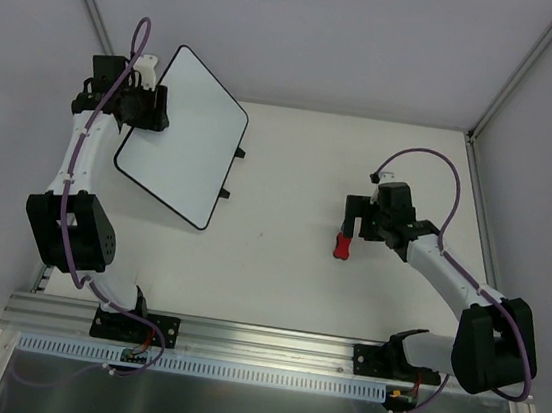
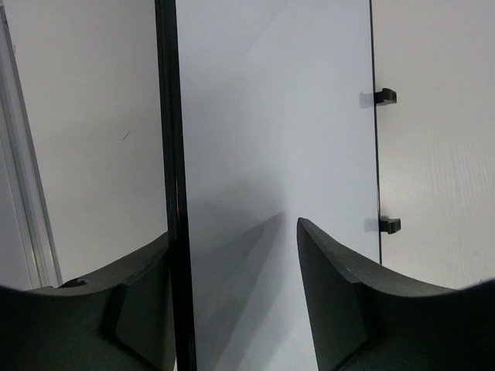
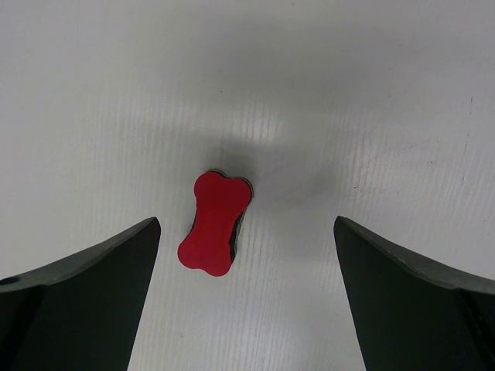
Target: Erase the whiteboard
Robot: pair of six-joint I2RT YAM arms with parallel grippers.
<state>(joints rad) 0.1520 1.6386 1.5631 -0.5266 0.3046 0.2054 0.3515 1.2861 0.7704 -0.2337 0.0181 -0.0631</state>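
1. The whiteboard (image 1: pixel 189 135) sits at the far left of the table (image 1: pixel 288 269). Its visible face is plain white, and two black clips (image 2: pixel 384 97) sit on its right edge.
2. The left gripper (image 2: pixel 232 228) straddles the board's left rim with its fingers apart. The finger over the face stands clear of the rim.
3. The right gripper (image 3: pixel 246 219) hangs fully spread above the red eraser (image 3: pixel 214 224), which lies on the table well apart from the board.

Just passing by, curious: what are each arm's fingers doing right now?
Left gripper: open, astride the flat white whiteboard's edge.
Right gripper: open, empty, above the small red bone-shaped eraser.
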